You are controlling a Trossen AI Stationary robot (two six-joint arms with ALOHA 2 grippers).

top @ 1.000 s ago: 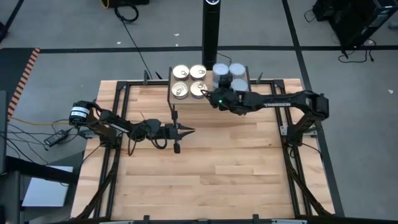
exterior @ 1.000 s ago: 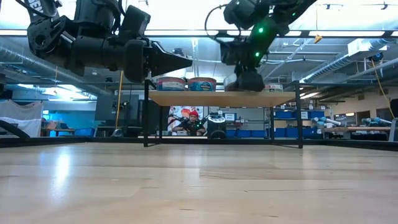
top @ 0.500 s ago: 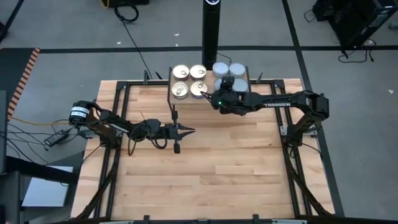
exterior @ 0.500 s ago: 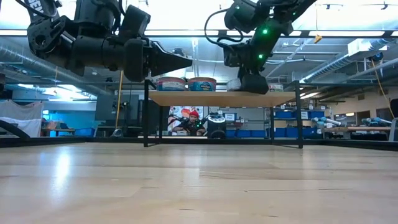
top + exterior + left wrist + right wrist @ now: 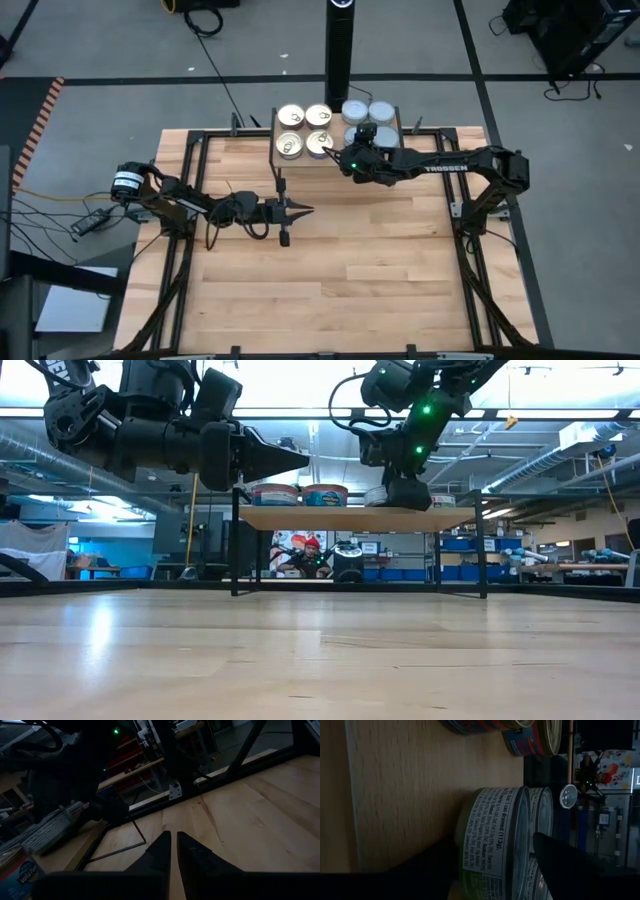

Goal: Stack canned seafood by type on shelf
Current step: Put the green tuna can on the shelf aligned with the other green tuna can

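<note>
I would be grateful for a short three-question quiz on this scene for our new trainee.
1. True or false: the left gripper hangs over the shelf.
2. How many gold-lidded tins show on the shelf in the high view? A) two B) four C) six
3. Fill in: the ____ gripper is at the blue-grey tins.

Key:
1. False. It hangs over the table, clear of the shelf.
2. B.
3. Right: the right gripper is on the shelf's blue-grey side.
</note>
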